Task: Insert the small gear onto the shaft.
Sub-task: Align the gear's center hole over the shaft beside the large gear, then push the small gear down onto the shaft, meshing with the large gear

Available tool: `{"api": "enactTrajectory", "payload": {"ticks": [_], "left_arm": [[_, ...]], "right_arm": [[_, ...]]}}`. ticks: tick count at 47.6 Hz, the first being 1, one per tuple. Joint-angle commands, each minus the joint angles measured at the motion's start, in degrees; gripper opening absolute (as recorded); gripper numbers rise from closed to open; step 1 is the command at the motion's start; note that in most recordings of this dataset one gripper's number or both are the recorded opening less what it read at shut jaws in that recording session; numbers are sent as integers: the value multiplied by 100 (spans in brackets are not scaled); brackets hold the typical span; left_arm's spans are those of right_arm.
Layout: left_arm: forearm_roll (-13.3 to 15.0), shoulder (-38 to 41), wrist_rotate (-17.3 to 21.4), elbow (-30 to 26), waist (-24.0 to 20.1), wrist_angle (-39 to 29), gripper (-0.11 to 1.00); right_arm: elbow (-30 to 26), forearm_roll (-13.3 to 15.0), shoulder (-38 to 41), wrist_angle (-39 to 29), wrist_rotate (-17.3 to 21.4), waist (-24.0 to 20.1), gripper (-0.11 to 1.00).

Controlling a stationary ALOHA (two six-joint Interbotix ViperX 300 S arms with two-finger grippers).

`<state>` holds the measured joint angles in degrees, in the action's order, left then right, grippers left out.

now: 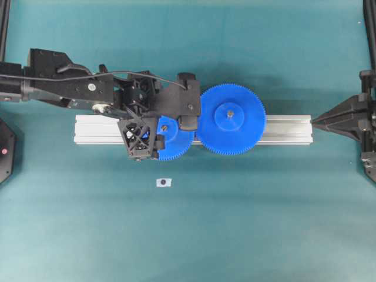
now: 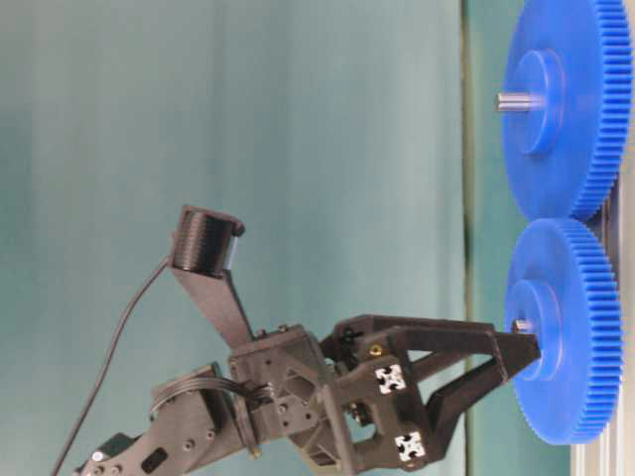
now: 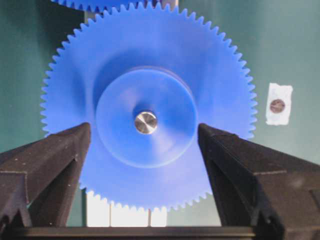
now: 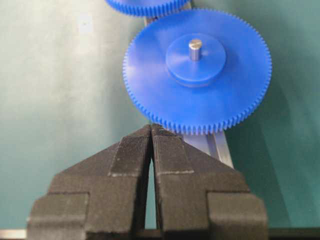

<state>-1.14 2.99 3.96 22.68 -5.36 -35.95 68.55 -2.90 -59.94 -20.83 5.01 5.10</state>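
The small gear [image 3: 150, 170] lies flat on the aluminium rail [image 1: 285, 130], and the shaft's [image 3: 145, 122] metal tip shows through its centre hole. In the table-level view the shaft [image 2: 521, 325] pokes a little out of the hub of the small gear [image 2: 566, 337]. My left gripper [image 3: 144, 128] is open, with one finger [image 3: 55, 160] on each side of the raised hub and a thin gap at the left. From overhead, the left gripper [image 1: 166, 126] covers most of the small gear [image 1: 178, 144]. My right gripper [image 4: 151, 129] is shut and empty, off the rail's right end [image 1: 314, 121].
The larger blue gear [image 1: 230, 119] sits on its own pin [image 4: 195, 47] and meshes with the small gear's edge. A white tag with a dark dot [image 1: 164, 182] lies on the teal mat in front of the rail.
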Motion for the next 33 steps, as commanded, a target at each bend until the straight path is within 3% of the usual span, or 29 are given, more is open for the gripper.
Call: {"api": "enactTrajectory", "payload": {"ticks": [1,13,33], "left_arm": [[-9,-202,0,-123,9,44,84],[-9,-492,-26,-26,-9,-79,84],[-9,-1037,-149,914,-114,-70,84]], "right_arm": [[-62,-9,26,26,62,18,7],[-53,-9,35,26,62,18,8],[-62,-9,35,26,62,18,7]]}}
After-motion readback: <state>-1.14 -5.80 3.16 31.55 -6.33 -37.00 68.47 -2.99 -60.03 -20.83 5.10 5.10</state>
